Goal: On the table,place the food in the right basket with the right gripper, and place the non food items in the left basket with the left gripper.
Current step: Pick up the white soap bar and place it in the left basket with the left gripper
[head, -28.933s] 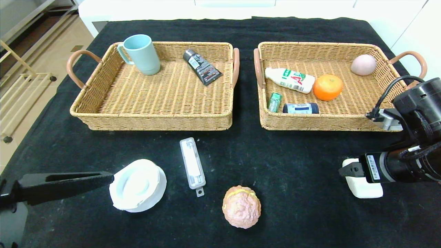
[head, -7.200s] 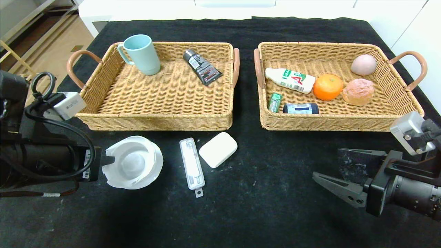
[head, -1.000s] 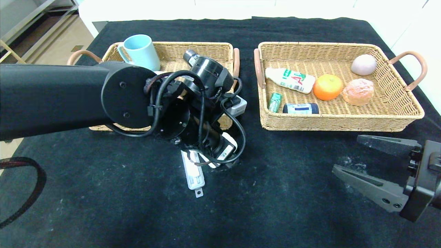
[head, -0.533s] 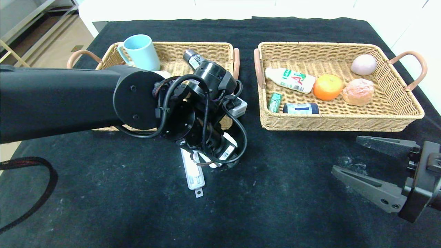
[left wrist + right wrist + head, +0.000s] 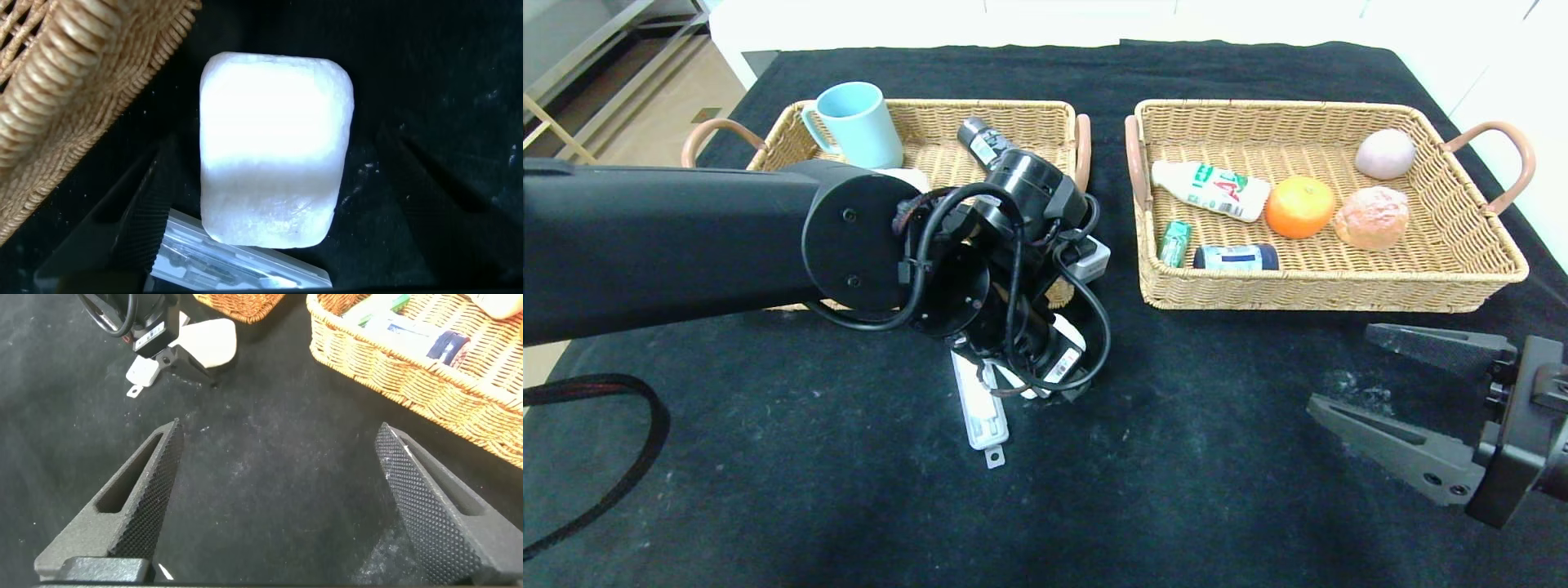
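Note:
My left gripper (image 5: 278, 192) is open and straddles the white soap-like block (image 5: 276, 147) on the black table (image 5: 1176, 490), one finger on each side, just off the corner of the left basket (image 5: 1013, 108). The long white case (image 5: 980, 408) lies right beside the block. In the head view the arm hides most of the block and the fingers. A white dish edge (image 5: 913, 175) shows in the left basket. The orange (image 5: 1300, 207), bun (image 5: 1372, 217), green gum pack (image 5: 1174, 242) and blue jar (image 5: 1235, 257) lie in the right basket (image 5: 1307, 296). My right gripper (image 5: 1339, 367) hangs open and empty at the near right.
A light blue cup (image 5: 854, 124) and a black tube (image 5: 982, 140) are in the left basket. A white bottle (image 5: 1210, 189) and a pale egg-shaped ball (image 5: 1385, 153) are in the right one. My left arm's cable (image 5: 621, 457) loops over the near left.
My left arm has crept a little to the right and down over the soap-like block. The right gripper has stayed where it was, still open.

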You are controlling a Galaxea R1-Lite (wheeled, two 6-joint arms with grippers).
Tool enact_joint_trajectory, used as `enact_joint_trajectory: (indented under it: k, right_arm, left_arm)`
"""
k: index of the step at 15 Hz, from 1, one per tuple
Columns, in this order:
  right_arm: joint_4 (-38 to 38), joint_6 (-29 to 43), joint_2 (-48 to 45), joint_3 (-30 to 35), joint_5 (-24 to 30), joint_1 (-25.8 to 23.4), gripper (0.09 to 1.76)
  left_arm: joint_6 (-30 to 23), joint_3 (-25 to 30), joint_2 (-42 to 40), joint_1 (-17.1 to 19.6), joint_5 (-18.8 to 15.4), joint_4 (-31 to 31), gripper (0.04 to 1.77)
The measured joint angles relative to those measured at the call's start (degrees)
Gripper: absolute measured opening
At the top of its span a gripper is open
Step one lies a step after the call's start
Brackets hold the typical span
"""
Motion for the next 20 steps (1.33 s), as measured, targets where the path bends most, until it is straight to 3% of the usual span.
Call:
enact_joint_trajectory:
  k: [3, 5, 20]
  right_arm:
    - [-0.01, 0.01, 0.00, 0.00, 0.00, -0.06, 1.71]
    - [-0.01, 0.01, 0.02, -0.02, 0.02, -0.06, 1.71]
    - [-0.04, -0.11, 0.29, 0.17, -0.09, 0.09, 1.71]
  left_arm:
    - [0.02, 0.13, 0.11, -0.01, 0.00, 0.05, 1.25]
    - [0.02, 0.13, 0.22, -0.01, -0.02, 0.05, 1.06]
    - [0.13, 0.17, 0.17, 0.11, -0.11, 0.24, 1.01]
